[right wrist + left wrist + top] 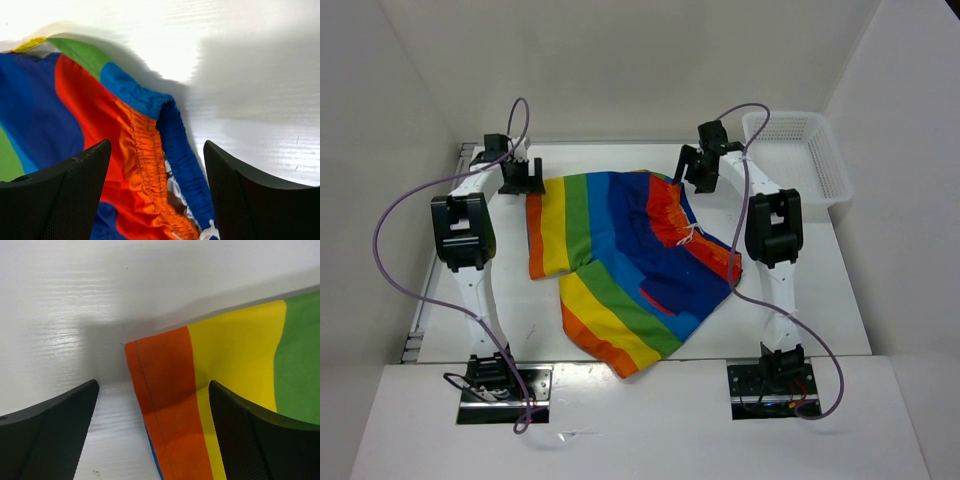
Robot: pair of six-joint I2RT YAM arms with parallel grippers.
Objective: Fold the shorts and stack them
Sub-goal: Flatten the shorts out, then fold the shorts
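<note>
So | step: first-fold grab | left gripper (153,385), right gripper (157,143) both released, straddling shorts (620,250) at upper-frame corners | next: you pinch both

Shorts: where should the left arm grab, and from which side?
Grip the orange hem corner of the shorts, coming down from above at the far-left edge. It lies flat with table showing beside it, sits between the fingers of the open left gripper, and the stitched hem should resist slipping.

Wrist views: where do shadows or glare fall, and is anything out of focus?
Left wrist: a grey shadow lies on the table beyond the shorts, whose stitched hem looks sharp. Right wrist: the table is washed out at the top and shadowed at right.
</note>
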